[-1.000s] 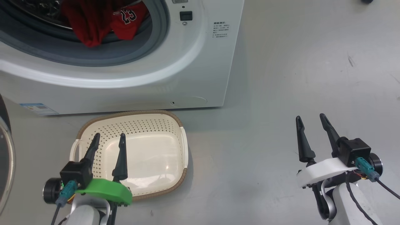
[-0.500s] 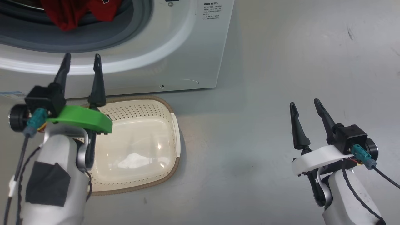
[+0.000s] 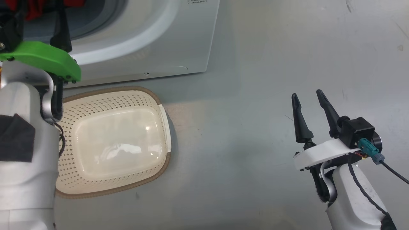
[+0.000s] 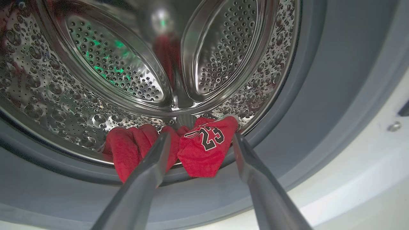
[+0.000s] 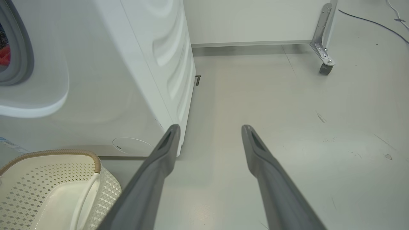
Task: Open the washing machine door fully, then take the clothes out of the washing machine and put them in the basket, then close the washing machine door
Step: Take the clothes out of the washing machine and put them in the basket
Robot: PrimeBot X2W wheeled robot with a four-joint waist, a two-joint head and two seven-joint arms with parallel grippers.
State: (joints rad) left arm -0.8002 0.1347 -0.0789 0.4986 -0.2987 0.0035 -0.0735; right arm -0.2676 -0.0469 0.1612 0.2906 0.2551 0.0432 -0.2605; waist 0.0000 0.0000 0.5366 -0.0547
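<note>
The washing machine (image 3: 159, 38) stands at the upper left, its grey seal (image 4: 322, 80) ringing the open porthole. Red clothes (image 4: 204, 150), one a jersey numbered 23, hang over the steel drum's front lip. My left gripper (image 4: 202, 136) is open just in front of them, a finger on each side of the jersey, not touching it. The cream basket (image 3: 161, 111) lies empty on the floor below the machine, beside my left forearm. Out over bare floor at the lower right, my right gripper (image 3: 308, 95) is open and holds nothing. The door is out of view.
Grey floor (image 3: 255, 80) spreads to the right of the machine. A wheeled metal leg (image 5: 324, 60) and a thin cable (image 5: 367, 20) sit far off by a white wall. The basket's rim (image 5: 64, 152) lies close to the machine's base.
My left arm rose from above the basket up to the porthole, fingers still open. The head camera shifted, sliding the machine and basket up and left. The right gripper has barely moved.
</note>
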